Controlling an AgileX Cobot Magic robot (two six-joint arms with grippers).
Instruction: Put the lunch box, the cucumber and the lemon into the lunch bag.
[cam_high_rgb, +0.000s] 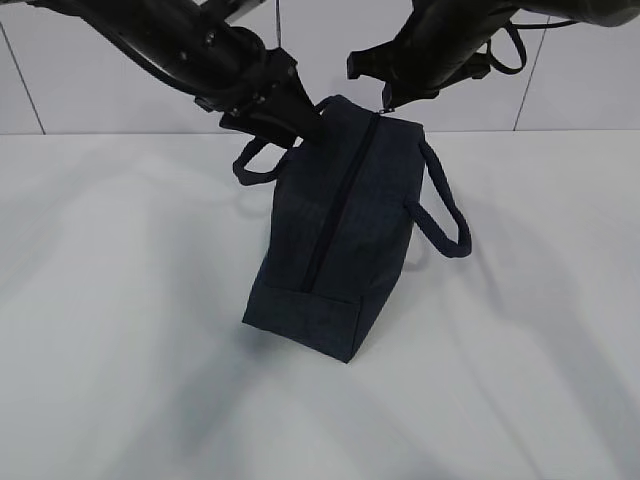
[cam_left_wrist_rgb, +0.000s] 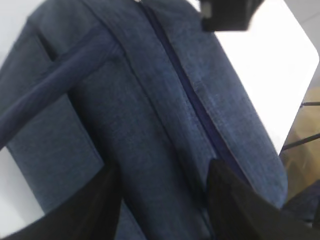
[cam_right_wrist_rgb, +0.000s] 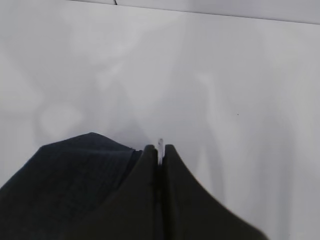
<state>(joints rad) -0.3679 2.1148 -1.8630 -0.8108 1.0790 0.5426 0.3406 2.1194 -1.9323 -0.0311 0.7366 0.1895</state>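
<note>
The dark navy lunch bag (cam_high_rgb: 340, 230) lies on the white table, its closed zipper (cam_high_rgb: 335, 210) running along the top toward me. At the bag's far left corner, my left gripper (cam_high_rgb: 300, 125) is closing over a ridge of the fabric (cam_left_wrist_rgb: 150, 100), one finger on each side (cam_left_wrist_rgb: 162, 167). My right gripper (cam_high_rgb: 388, 100) is at the far end of the zipper, shut on the thin metal zipper pull (cam_right_wrist_rgb: 160, 144), which shows between the tips (cam_right_wrist_rgb: 160, 147). The lunch box, the cucumber and the lemon are out of view.
The white table (cam_high_rgb: 120, 330) spreads around the bag on all sides. One loop handle (cam_high_rgb: 445, 215) hangs off the bag's right side and another (cam_high_rgb: 250, 165) off its left. A tiled wall (cam_high_rgb: 90, 90) stands behind. The table's edge (cam_left_wrist_rgb: 295, 125) shows in the left wrist view.
</note>
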